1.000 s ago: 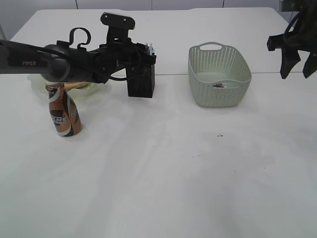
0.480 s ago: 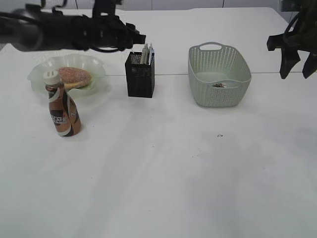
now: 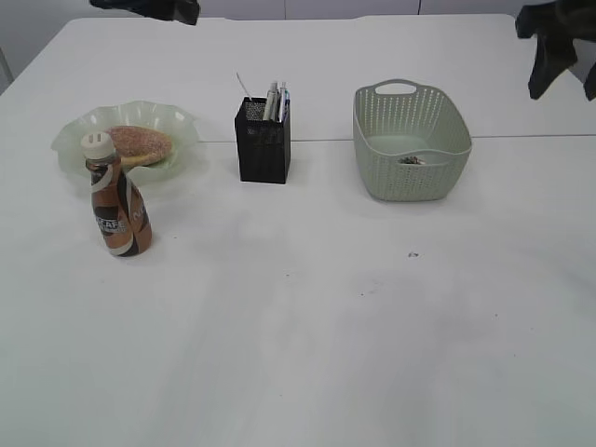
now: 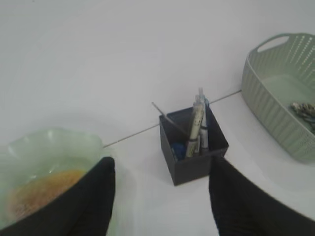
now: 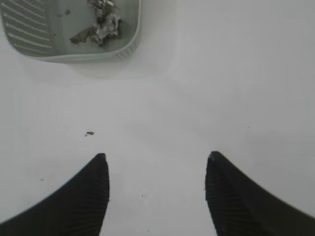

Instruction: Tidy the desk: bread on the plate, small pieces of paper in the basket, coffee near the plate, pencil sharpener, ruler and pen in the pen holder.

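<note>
The bread lies on the green plate at the left of the desk. In front of the plate the coffee stands upright. The black pen holder holds pens and the thin clear ruler; a small blue thing lies at its bottom, too blurred to name as the pencil sharpener. Paper scraps lie in the basket. My left gripper hangs open and empty high up to the left of the holder. Right of the basket my right gripper is raised, open and empty.
A tiny dark speck lies on the white top in front of the basket. The seam line runs across behind the holder and the basket. Only a dark bit of the left arm shows at the top edge.
The left arm has risen from the pen holder and drawn back to the top left corner, its jaws spreading. The right gripper has lifted a little and opened wider.
</note>
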Motion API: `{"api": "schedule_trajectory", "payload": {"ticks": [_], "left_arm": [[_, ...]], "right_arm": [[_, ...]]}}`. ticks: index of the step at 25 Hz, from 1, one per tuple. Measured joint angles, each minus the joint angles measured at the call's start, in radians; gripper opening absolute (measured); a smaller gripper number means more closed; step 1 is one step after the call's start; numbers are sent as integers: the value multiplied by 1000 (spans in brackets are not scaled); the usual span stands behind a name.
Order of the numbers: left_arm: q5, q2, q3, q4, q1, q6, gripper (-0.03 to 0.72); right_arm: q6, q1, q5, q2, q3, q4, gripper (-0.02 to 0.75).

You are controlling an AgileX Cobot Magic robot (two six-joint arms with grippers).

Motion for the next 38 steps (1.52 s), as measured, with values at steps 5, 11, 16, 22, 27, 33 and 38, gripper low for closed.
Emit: {"api": "schedule_trajectory", "payload": {"ticks": [5,11,16,22,27,33,38], "left_arm": [[232,-153,0,47,22,0,473],[403,-355,0,55,31,-6,474],[615,-489,-2,55,31,-24,474],[692,-678,11,55,31,-46,474],[694,-922,158,55,31,-73,473],[691,-1237,478,55,31,-71,473],[656,-1509,726,5,31,-26,474]], "right_arm": [[0,28,2,-119,0,59,488],[-93,30,8,-278,0,178,490],[-164,30,16,-421,0,186,490],[-172,30,20,-649,41,186,490],[-174,30,26,-920,243,188,490],[-197,30,32,-1217,522,188,490],[-260,30,33,-1418,715,180,490]]}}
